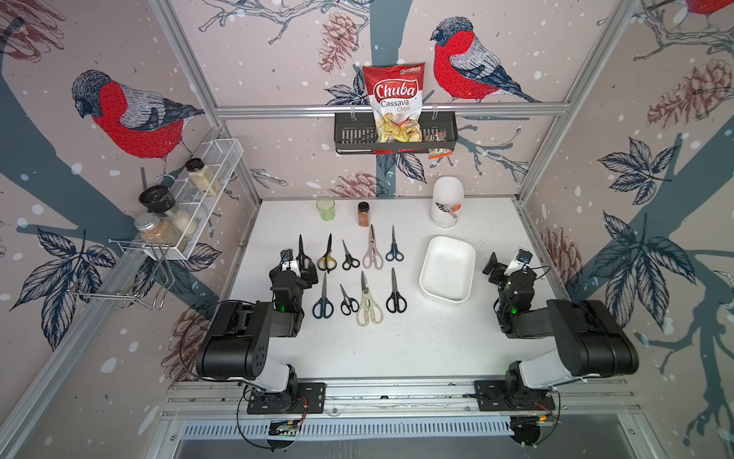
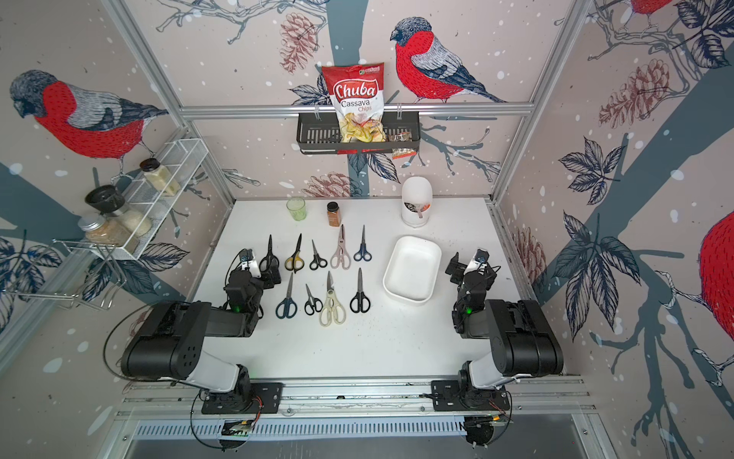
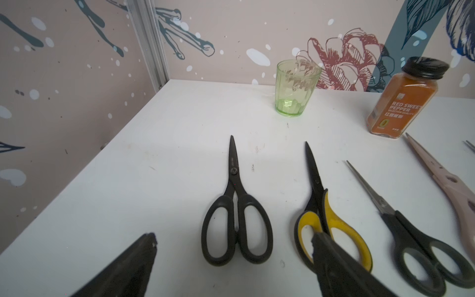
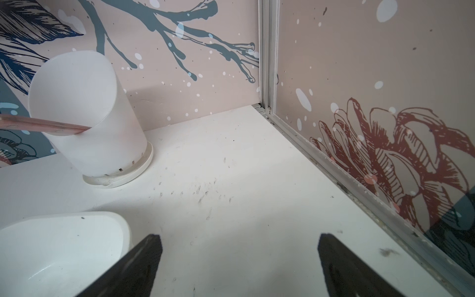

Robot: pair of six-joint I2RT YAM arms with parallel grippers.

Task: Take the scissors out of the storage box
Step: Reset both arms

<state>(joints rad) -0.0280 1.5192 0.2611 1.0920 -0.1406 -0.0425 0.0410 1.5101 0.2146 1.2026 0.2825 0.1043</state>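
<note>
Several scissors lie in two rows on the white table, among them a black pair (image 1: pixel 302 247), a yellow-and-black pair (image 1: pixel 327 258), a pink pair (image 1: pixel 372 250) and a cream pair (image 1: pixel 368 308). To their right the white storage box (image 1: pixel 448 270) (image 2: pixel 413 270) stands with nothing in it. My left gripper (image 1: pixel 308 272) is open low over the handles of the black pair (image 3: pixel 236 205), with the yellow-and-black pair (image 3: pixel 331 218) beside one finger. Right of the box (image 4: pixel 64 246), my right gripper (image 1: pixel 491 265) (image 4: pixel 239 236) is open over bare table.
A green glass (image 1: pixel 325 208), a spice jar (image 1: pixel 364 214) and a tall white open-topped container (image 1: pixel 445 202) stand along the back. A black basket (image 1: pixel 349 137) with a chips bag hangs on the back wall. A wire rack (image 1: pixel 206 179) of jars lines the left wall.
</note>
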